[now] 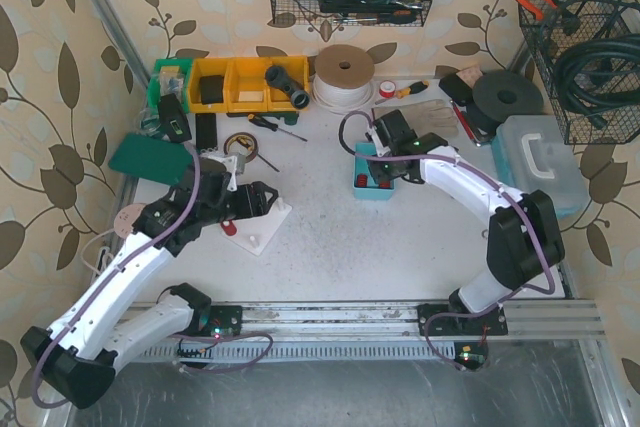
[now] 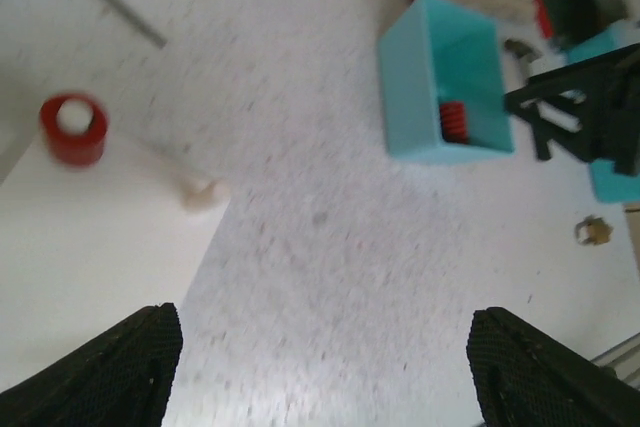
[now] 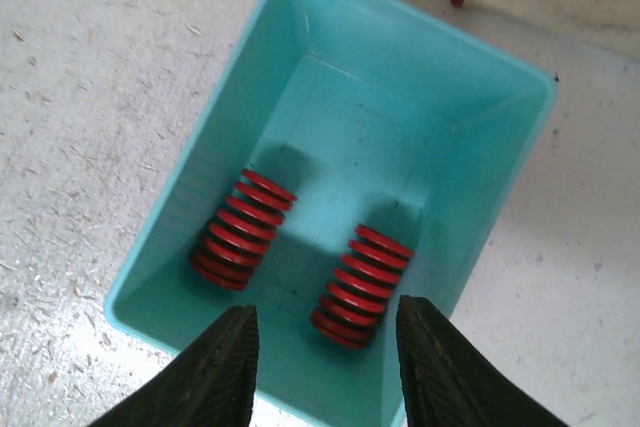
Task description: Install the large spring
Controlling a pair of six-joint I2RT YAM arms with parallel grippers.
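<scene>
Two red springs lie side by side in a teal bin (image 3: 300, 57), one on the left (image 3: 243, 229) and one on the right (image 3: 361, 285). My right gripper (image 3: 325, 362) hangs open over the bin's near rim, and the right spring sits just ahead of the gap between its fingers. Nothing is gripped. From above, the right gripper (image 1: 385, 162) is over the bin (image 1: 362, 190). My left gripper (image 2: 325, 377) is wide open and empty above the table beside a white plate (image 2: 70, 267). The plate carries an upright red spring (image 2: 73, 129) and a bare white peg (image 2: 198, 192).
Yellow bins (image 1: 245, 82), a tape roll (image 1: 343, 72), screwdrivers (image 1: 275, 125) and a green pad (image 1: 150, 155) sit at the back left. A black disc (image 1: 508, 97) and a clear case (image 1: 540, 162) stand at the right. Wire baskets hang on the walls.
</scene>
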